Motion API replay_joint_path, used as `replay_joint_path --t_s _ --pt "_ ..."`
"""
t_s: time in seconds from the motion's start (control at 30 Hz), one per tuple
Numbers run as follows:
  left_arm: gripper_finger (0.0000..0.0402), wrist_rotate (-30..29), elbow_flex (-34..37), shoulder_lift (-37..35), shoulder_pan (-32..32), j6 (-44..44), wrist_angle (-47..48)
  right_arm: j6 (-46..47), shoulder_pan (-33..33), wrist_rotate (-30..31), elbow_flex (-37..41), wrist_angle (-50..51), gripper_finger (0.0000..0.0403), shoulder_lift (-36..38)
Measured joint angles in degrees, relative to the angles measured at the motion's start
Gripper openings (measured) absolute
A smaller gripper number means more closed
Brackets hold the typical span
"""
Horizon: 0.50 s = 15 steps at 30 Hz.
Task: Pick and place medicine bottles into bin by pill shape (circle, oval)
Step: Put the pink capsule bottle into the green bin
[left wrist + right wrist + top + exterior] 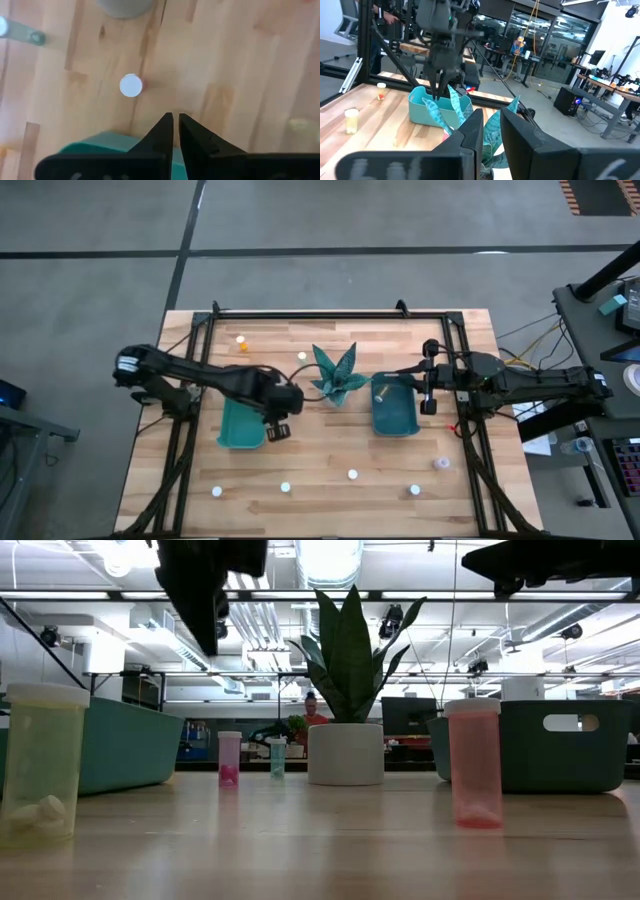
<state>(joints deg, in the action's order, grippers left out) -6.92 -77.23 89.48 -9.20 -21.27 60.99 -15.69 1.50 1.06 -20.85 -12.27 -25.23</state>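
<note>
Several white-capped medicine bottles [352, 474] stand scattered, bodies tinted.

You are seeing the plant ornament [337, 376] standing between two bins: the left bin [241, 426] and the right bin [394, 408]. Medicine bottles [352, 474] are sitting scattered along the table [330, 500] front edge.

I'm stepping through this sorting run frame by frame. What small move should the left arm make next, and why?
Probably open the left gripper and lower it toward the white-capped bottle ahead of it. Its fingers are shut and empty above the rim of the left bin, and bottles are still standing on the table. The right gripper, slightly open, waits near the right bin.
</note>
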Motion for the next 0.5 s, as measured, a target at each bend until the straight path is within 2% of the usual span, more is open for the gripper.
replay_joint_path --t_s 0.23,0.5 --pt "0.0013 -0.09 0.56 3.94 1.87 3.64 -0.17 -0.68 0.00 0.04 0.40 0.02 0.0057 -0.02" --pt "0.0016 -0.14 0.98 4.58 3.62 6.88 -0.55 -1.00 0.00 0.39 0.40 0.02 0.0057 -0.02"
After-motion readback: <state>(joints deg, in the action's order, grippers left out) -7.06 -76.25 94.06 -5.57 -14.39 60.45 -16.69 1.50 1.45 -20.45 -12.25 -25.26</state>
